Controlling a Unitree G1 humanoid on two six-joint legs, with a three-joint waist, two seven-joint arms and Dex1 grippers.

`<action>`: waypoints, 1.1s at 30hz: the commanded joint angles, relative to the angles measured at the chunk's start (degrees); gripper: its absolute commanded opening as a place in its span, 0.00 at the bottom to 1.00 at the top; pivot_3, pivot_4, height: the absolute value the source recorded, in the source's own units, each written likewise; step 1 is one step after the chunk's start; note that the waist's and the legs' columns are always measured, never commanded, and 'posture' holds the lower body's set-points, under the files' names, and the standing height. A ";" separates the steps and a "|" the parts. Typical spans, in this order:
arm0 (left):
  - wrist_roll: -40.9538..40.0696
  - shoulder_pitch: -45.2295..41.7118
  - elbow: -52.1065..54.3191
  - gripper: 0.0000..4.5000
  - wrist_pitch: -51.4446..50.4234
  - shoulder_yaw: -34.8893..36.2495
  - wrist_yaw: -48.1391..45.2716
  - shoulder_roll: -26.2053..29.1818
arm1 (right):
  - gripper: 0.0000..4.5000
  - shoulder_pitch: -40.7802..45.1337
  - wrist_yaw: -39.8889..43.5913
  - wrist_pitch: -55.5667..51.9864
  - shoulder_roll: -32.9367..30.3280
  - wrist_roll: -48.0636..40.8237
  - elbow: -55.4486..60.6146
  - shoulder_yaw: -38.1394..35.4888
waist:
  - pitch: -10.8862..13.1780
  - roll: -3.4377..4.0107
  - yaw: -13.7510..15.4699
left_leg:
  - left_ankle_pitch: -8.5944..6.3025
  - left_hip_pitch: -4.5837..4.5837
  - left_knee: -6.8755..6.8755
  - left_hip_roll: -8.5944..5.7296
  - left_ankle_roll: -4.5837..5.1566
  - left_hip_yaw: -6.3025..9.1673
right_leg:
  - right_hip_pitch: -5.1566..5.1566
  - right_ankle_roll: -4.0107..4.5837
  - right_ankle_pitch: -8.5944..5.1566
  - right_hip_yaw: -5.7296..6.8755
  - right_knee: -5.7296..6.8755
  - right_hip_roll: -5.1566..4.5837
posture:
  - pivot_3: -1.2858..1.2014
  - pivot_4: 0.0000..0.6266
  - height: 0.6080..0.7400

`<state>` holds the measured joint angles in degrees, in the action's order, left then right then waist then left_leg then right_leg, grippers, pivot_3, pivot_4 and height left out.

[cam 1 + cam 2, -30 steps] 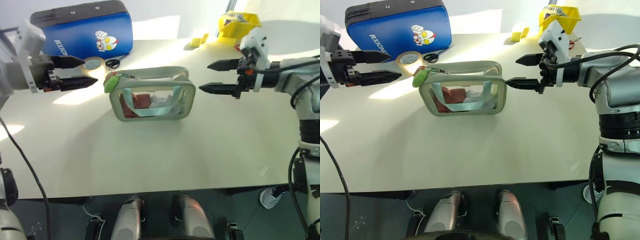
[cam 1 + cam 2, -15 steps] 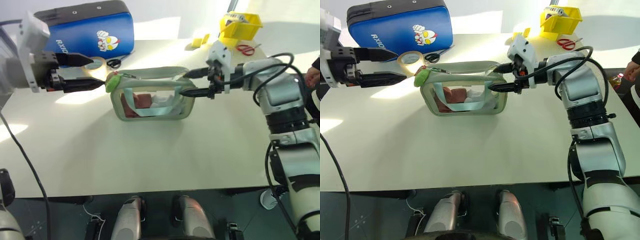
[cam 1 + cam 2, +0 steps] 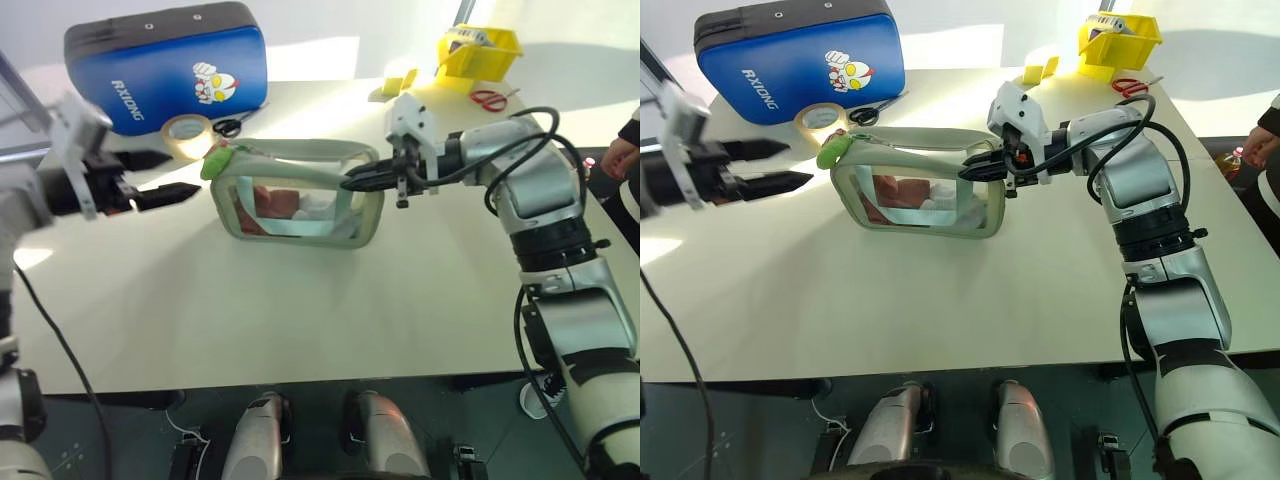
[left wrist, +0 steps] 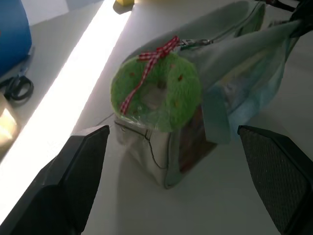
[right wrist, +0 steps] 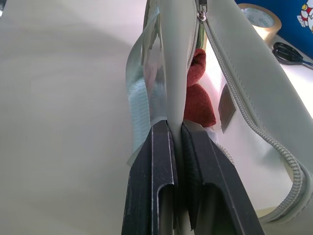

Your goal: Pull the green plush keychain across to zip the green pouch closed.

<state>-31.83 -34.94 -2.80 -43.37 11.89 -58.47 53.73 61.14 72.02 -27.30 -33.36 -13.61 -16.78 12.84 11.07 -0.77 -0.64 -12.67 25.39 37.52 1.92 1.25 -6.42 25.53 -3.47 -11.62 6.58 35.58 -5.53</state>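
1. The table [image 3: 300,300]: the pale surface that carries everything I am working with.
2. The blue case [image 3: 165,62]: lies at the far left of the table, well behind the pouch.
3. The green pouch [image 3: 300,192]: stands upright near the middle of the table, clear side facing me, red contents visible inside, zipper along its top.
4. The yellow bin [image 3: 478,48]: sits at the far right corner, with red scissors [image 3: 490,99] just beside it.
5. My right gripper [image 3: 352,183]: its fingers [image 5: 161,186] are closed, pinching the sage trim at the pouch's right end.
6. My left gripper [image 3: 170,177]: its fingers [image 4: 73,181] stand wide apart and hold nothing, hovering just left of the pouch.
7. The tape roll [image 3: 186,130]: lies between the case and the pouch, black scissors [image 3: 226,127] next to it.
8. The green plush keychain [image 4: 156,90]: hangs at the pouch's left end, tied with a red checked ribbon.
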 commanded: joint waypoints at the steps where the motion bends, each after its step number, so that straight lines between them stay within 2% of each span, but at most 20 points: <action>1: 2.21 -1.92 1.31 1.00 3.78 -0.60 3.62 -2.34 | 0.01 0.76 -0.68 0.67 0.20 -0.37 2.22 -1.78 | 0.00 -0.02 0.12 | 0.00 0.03 0.04 0.00 0.00 0.02 | -0.01 0.00 0.00 0.00 0.00 0.00 | 0.52 0.24 1.00; 5: 3.47 -5.90 -2.24 1.00 6.06 -1.27 5.94 -5.93 | 0.01 0.61 -0.44 2.14 0.01 0.51 1.06 -1.56 | 0.00 -0.02 0.04 | -0.03 0.03 0.22 -0.02 0.04 0.02 | -0.06 0.00 0.00 0.01 0.09 -0.01 | 0.52 0.24 1.00; 8: 3.51 -7.74 -3.65 0.81 6.15 -1.33 4.30 -5.32 | 0.00 0.48 -0.73 1.99 0.29 0.80 0.97 -1.70 | 0.00 -0.02 -0.12 | -0.04 0.03 0.29 0.00 0.06 0.01 | -0.05 0.00 0.01 0.01 0.16 -0.02 | 0.52 0.24 1.00; 15: 4.83 -10.77 -6.49 0.01 7.83 -3.24 -0.63 -3.95 | 0.00 -0.13 -1.65 2.04 0.25 1.16 1.75 -1.98 | 0.00 -0.02 -0.09 | -0.05 -0.01 0.36 0.01 0.06 0.01 | 0.00 0.01 0.00 0.00 0.42 -0.02 | 0.52 0.24 1.00; 18: 5.05 -14.53 -7.69 0.00 8.50 -4.09 -0.65 -5.25 | 0.00 -0.17 -2.02 1.62 0.25 1.03 2.28 -2.11 | 0.00 -0.02 0.06 | -0.05 0.01 0.45 0.02 0.06 0.04 | -0.02 0.01 0.00 0.01 0.42 -0.03 | 0.52 0.24 1.00; 22: 3.69 -20.82 -6.75 0.00 6.81 -4.90 0.90 -10.00 | 0.00 -0.02 -2.44 1.74 0.29 0.99 2.68 -2.19 | 0.01 -0.04 0.12 | -0.05 0.05 0.53 0.00 0.08 0.09 | -0.05 0.01 0.00 0.01 0.42 -0.03 | 0.52 0.24 1.00; 26: 9.85 -18.51 -3.70 0.00 13.14 -12.17 -1.06 -12.17 | 0.00 -0.22 -3.74 1.59 1.01 0.94 2.88 -2.39 | 0.00 -0.02 -0.14 | -0.08 -0.01 0.53 -0.01 0.13 0.03 | -0.07 0.00 0.00 -0.02 0.50 -0.04 | 0.52 0.24 1.00; 30: 13.96 -15.50 -2.35 0.00 17.89 -16.17 -4.75 -9.66 | 0.00 -0.15 -3.26 1.34 0.88 0.78 3.50 -1.94 | 0.00 -0.02 -0.44 | -0.08 -0.01 0.52 0.01 0.13 -0.07 | 0.01 0.00 0.00 -0.02 0.54 0.00 | 0.52 0.24 1.00; 33: 13.34 -16.81 -3.93 0.26 17.51 -15.09 -5.26 -9.39 | 0.00 -0.25 -3.56 1.44 0.71 0.93 3.31 -2.23 | 0.00 -0.01 -0.29 | -0.07 -0.01 0.52 0.05 0.12 -0.05 | 0.02 0.01 0.00 -0.02 0.52 0.00 | 0.52 0.24 1.00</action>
<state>-18.71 -50.26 -6.76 -26.03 -4.79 -63.35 43.73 59.88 68.86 -26.25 -32.49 -11.98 -15.90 12.71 11.07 -0.78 -0.93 -12.75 25.38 38.04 1.98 1.36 -6.45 25.54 -3.46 -11.63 6.55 36.10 -5.54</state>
